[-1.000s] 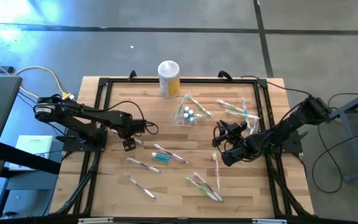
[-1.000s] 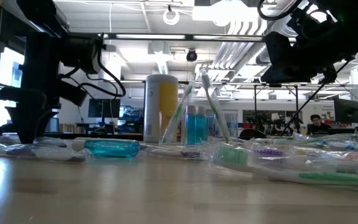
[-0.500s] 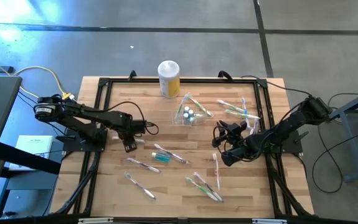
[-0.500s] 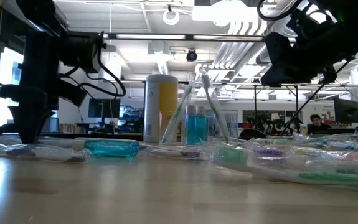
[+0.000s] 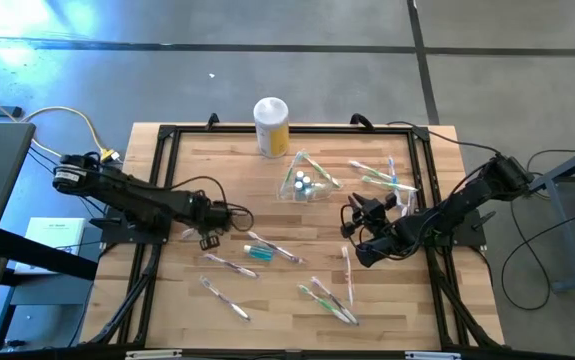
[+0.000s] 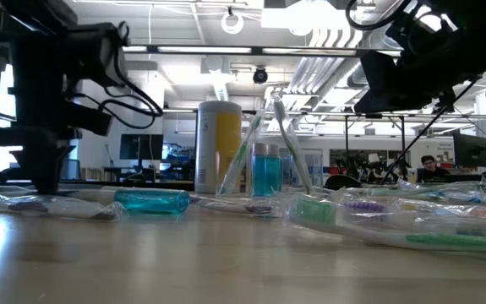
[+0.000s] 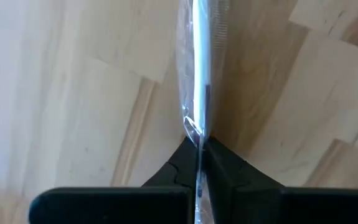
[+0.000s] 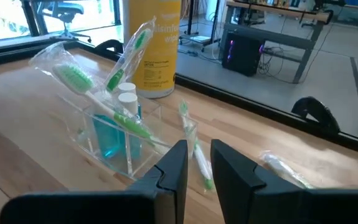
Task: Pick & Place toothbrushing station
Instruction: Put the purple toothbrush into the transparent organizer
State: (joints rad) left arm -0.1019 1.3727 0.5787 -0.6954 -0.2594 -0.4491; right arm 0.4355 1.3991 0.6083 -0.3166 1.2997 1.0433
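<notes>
- 1 clear, nearly colourless boxy plastic toothbrushing station (image 5: 304, 183) on the table, just ahead of the right gripper (image 5: 364, 211); holds a few small blue-liquid bottles w/ white caps (image 8: 117, 121) and 2 green-bristled wrapped toothbrushes (image 8: 129, 51) leaning out of it.
- 1 tall yellow canister w/ white lid (image 5: 271, 126) beyond the station, at the table's far edge; label has white print, partly readable.
- Roughly 10 loose toothbrushes in clear wrappers (image 5: 229, 265) scattered on the table, plus 1 teal tube-like item (image 5: 258, 254) between the 2 grippers; exact count hard to tell.
- Right gripper: hovers near the station, fingers (image 8: 172, 165) set narrowly apart, nothing between them.
- Left gripper (image 5: 207, 238): low at the table, well apart from the station; fingers (image 7: 179, 171) pinched on 1 clear-wrapped toothbrush (image 7: 197, 74).
- Surface: light wood-block table (image 5: 182, 300) w/ black frame rails (image 5: 167, 135).
- Room: grey floor, desks, monitors, ceiling pipes and lights; 1 person (image 6: 429, 167) far behind in the low view.
</notes>
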